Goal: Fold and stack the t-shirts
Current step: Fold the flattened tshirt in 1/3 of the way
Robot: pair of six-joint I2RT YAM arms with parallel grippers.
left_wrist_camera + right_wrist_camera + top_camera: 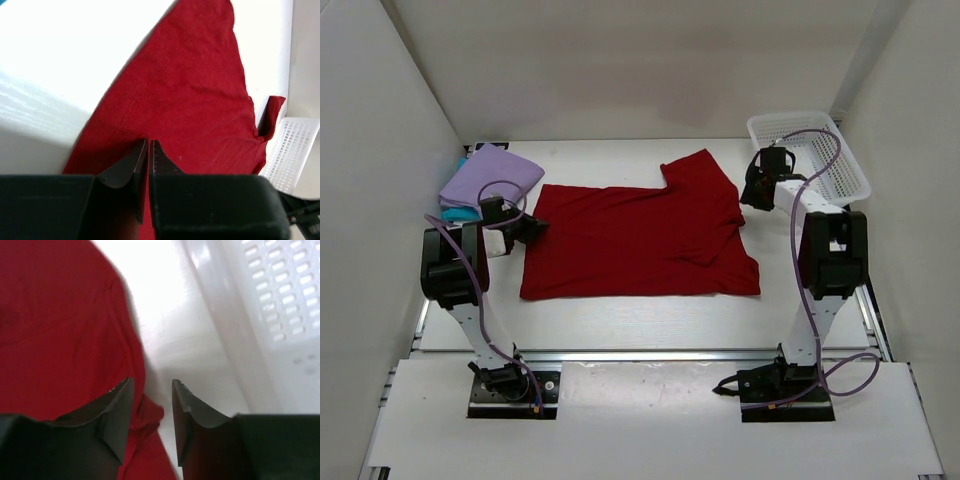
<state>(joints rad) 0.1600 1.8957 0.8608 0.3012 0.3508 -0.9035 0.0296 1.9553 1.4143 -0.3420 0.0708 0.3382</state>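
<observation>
Lying on the counter [640,325], the dark red t-shirt [630,240] is seemingly being pinched at its left edge by the left claw [148,142]; the right claw [152,385] is gaping.

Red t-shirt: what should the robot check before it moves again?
1. Dark red t-shirt lying smooth: not ok, its right part is folded over.
2. Left tool at the shirt's left edge: ok, jaws nearly together.
3. Cloth pinched by the left tool: cannot tell.
4. Right tool open and empty: ok.
5. Lavender t-shirt folded on the teal t-shirt: ok.
6. White basket apart from the red shirt: ok.
</observation>
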